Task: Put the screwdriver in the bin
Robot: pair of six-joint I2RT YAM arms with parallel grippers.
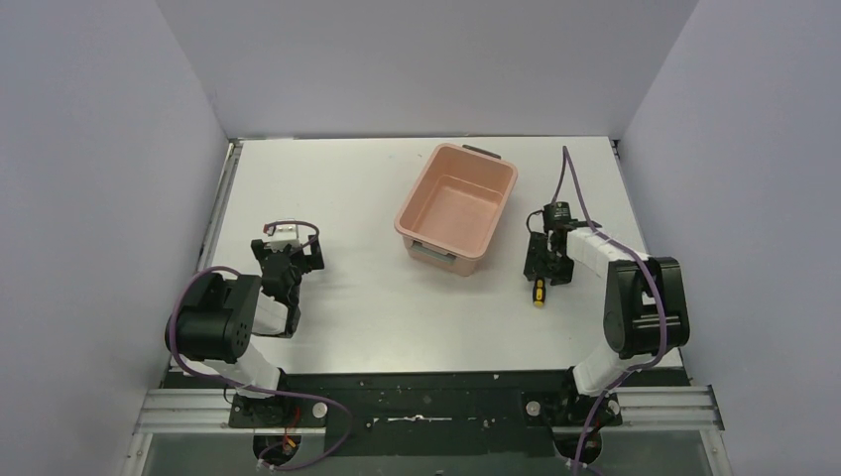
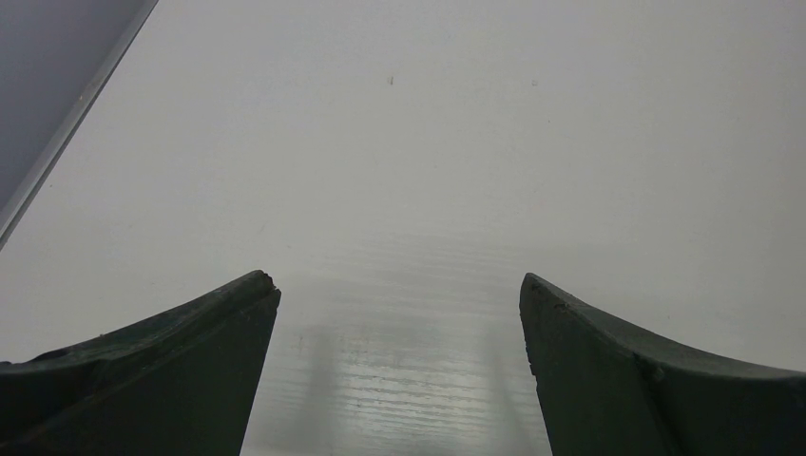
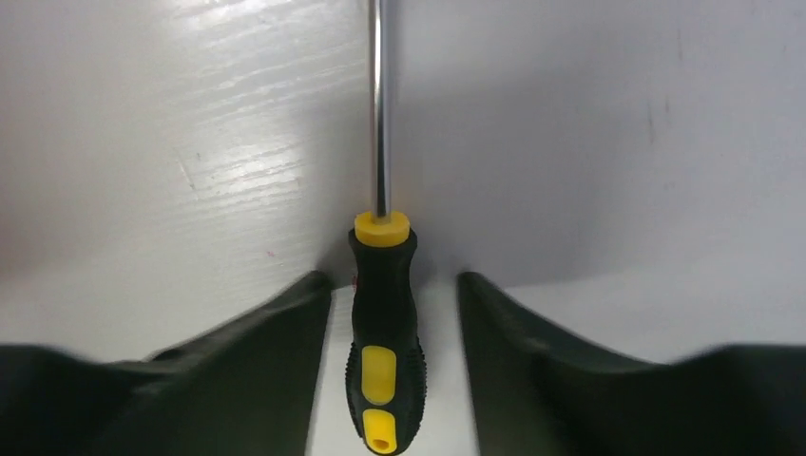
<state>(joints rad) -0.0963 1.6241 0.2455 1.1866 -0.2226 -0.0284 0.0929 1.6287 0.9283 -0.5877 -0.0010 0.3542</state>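
Screwdriver (image 3: 384, 313) lies on the table (image 1: 347, 297) right of the bin (image 1: 443, 254), its handle flanked by the right gripper (image 3: 394, 290), narrowly parted and gripping nothing, so it should close squarely mid-handle before lifting

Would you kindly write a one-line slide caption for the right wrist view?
The right hand, open, straddles the screwdriver lying on the white table, its handle not yet gripped.

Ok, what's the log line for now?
right gripper: open, astride screwdriver handle | screwdriver: on table | bin: empty | left gripper: open
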